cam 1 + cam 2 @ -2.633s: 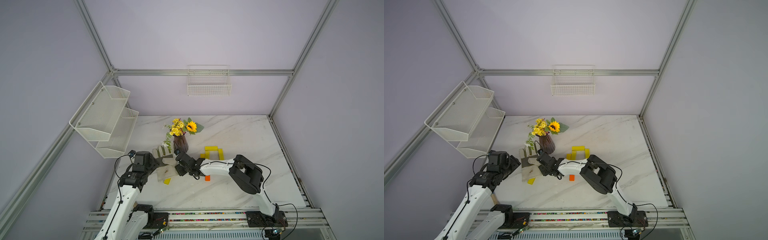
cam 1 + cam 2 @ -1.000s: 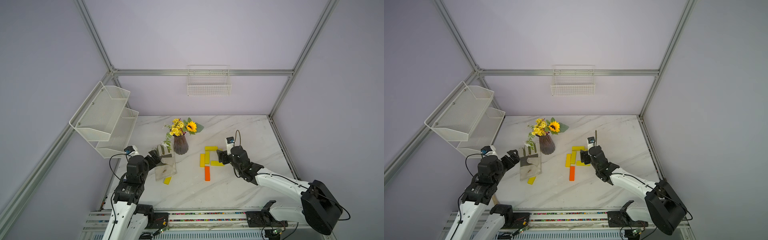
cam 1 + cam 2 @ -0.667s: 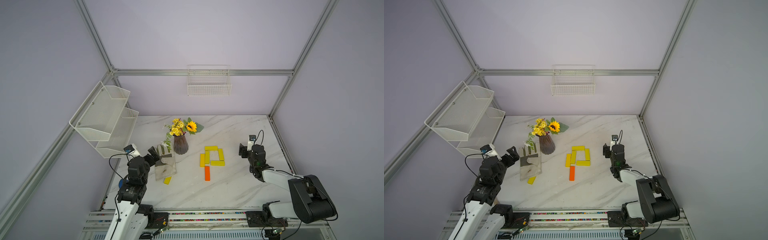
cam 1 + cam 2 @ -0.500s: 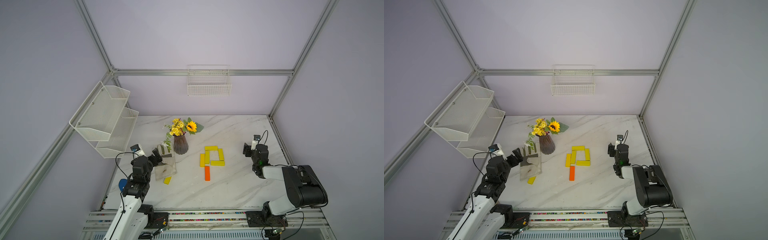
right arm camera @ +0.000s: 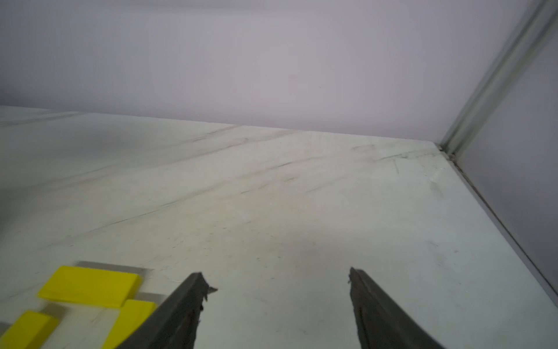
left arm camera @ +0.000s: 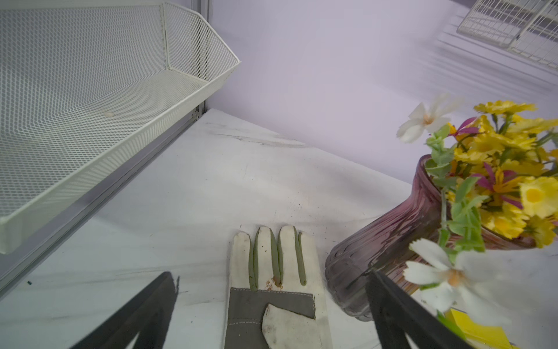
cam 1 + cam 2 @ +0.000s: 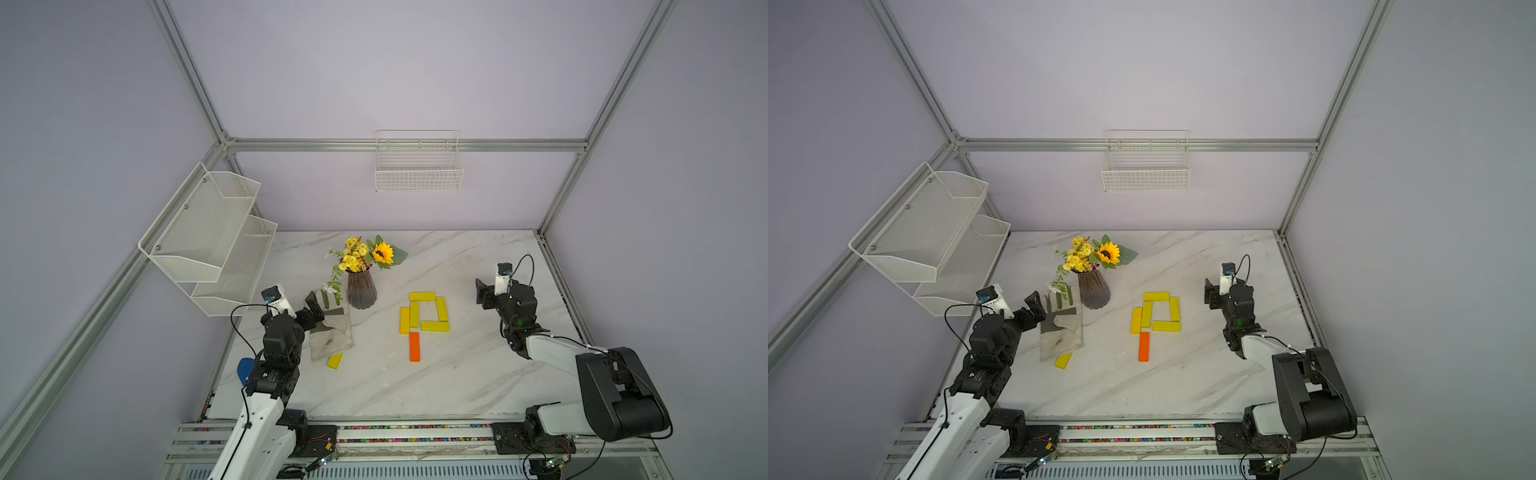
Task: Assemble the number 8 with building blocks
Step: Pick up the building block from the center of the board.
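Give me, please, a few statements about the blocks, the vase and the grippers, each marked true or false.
1. The orange block lies flat at the near end of the grouped yellow blocks. True.
2. The right gripper holds a yellow block. False: its jaws stand open and empty.
3. One stray yellow block lies by the near edge of the glove, apart from the group. True.
4. The vase lies tipped over. False: it stands upright.
5. The number 8 is finished. False: its lower loop has only the orange block so far.
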